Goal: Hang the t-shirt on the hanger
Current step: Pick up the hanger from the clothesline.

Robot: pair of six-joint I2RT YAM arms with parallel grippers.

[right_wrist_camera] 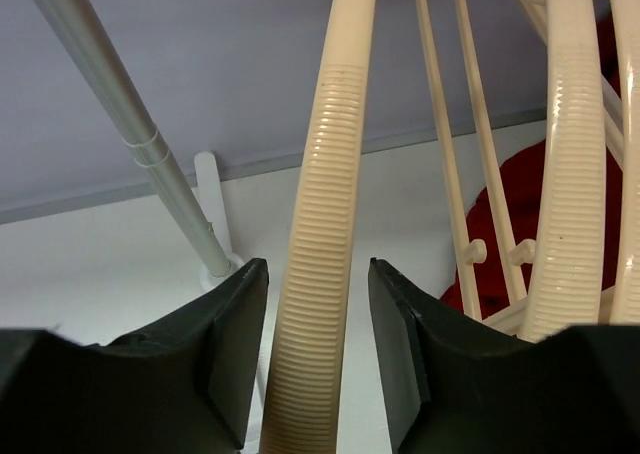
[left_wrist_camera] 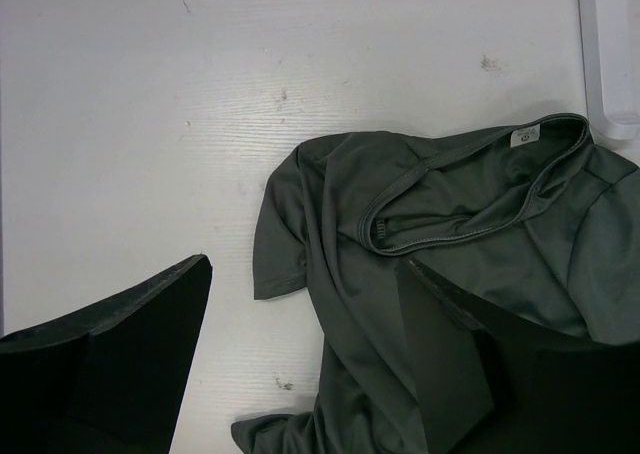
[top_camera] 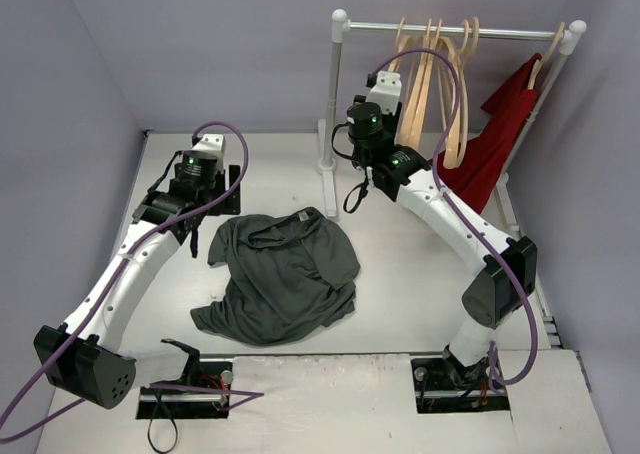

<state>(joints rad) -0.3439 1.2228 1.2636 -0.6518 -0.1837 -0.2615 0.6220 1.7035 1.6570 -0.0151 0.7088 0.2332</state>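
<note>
The dark grey-green t-shirt (top_camera: 285,274) lies crumpled on the white table, its collar toward the back; it also shows in the left wrist view (left_wrist_camera: 450,234). My left gripper (top_camera: 195,236) hovers open and empty over the shirt's left sleeve (left_wrist_camera: 305,274). Several pale hangers hang on the rack. My right gripper (top_camera: 398,114) is raised at the leftmost hanger (top_camera: 405,79). In the right wrist view its open gripper (right_wrist_camera: 317,274) straddles that hanger's ribbed arm (right_wrist_camera: 330,174), with a gap on each side.
A white clothes rack (top_camera: 335,94) stands at the back right, its left post beside my right gripper. A bright red garment (top_camera: 495,139) hangs at the rack's right end. Other hangers (right_wrist_camera: 575,174) crowd close on the right. Purple walls enclose the table.
</note>
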